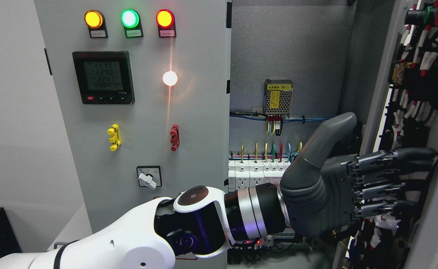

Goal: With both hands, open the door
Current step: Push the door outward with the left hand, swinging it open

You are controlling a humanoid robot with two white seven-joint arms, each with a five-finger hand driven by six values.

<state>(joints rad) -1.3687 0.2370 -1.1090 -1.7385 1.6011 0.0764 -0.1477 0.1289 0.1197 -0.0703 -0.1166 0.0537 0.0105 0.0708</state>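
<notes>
So the left hand [338, 186] sits in the lower right part of the frame, dark grey, with its arm [136, 239] coming in white from the bottom left corner and crossing over. The four fingers [394, 175] are stretched out flat and stacked, pointing right, and their tips are on the inner face of the open door [420, 130] at the right edge of the frame. Thumb [327, 138] sticks up and leans right. It's not wrapped around anything, just a flat open palm pushed up against the door's inside. Can't quite tell how firm the contact is, since the tips blend into the dark wiring there.

That door is swung wide, so you see its back side, packed with black cable bundles and red and white wire ends [428, 48] running down it.

Behind the hand, in the middle of the frame, the cabinet interior [297, 48] is exposed: a small perforated metal box with a yellow label [278, 97] up top, blue cables running sideways under it, and a row of white breakers [256, 175] with coloured wires looping in from above.

Left of that is the fixed grey panel [196, 123] with three lit lamps at the top (amber, green, red) [129, 18], a digital meter [103, 77], a glowing white spot, a yellow clip [113, 137], a red clip [174, 137] and a rotary switch [148, 177].
</notes>
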